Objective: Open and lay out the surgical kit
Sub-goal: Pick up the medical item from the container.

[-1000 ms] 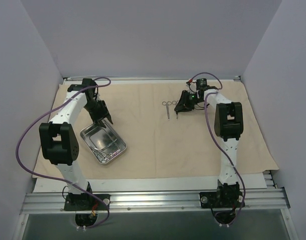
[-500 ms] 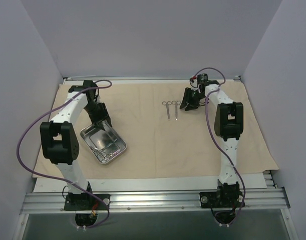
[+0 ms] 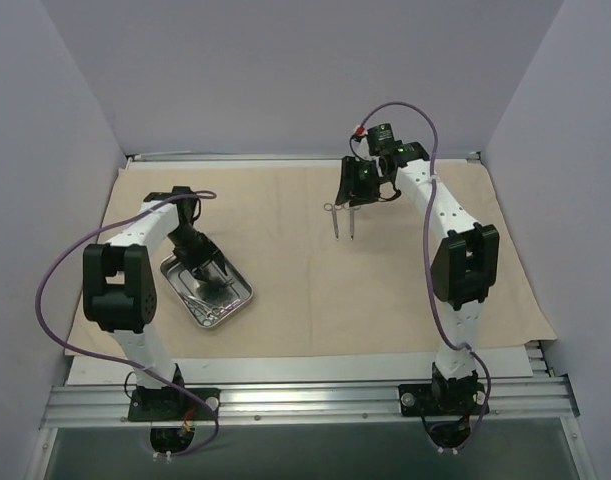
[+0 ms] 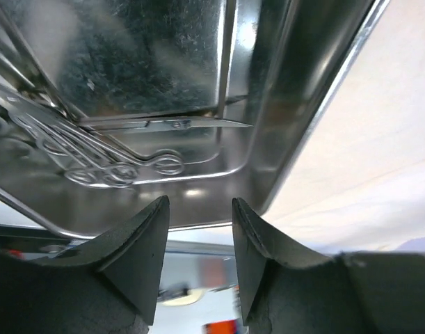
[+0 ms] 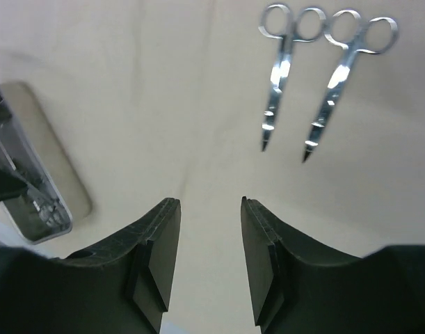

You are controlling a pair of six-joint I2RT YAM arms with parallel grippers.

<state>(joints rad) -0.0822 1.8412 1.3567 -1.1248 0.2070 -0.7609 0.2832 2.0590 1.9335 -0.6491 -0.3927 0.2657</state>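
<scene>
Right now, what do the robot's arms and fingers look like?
Both the left arm and right arm are white links with black joint housings, each trailed by a looping purple cable. The fingers are matte black, wedge-shaped. A small green light glows on the right wrist.

Soft, even light leaves only faint shadows overhead, while the shiny rectangular steel tray [image 4: 285, 104] throws bright glare and looks partly blurred in the left wrist view.
</scene>
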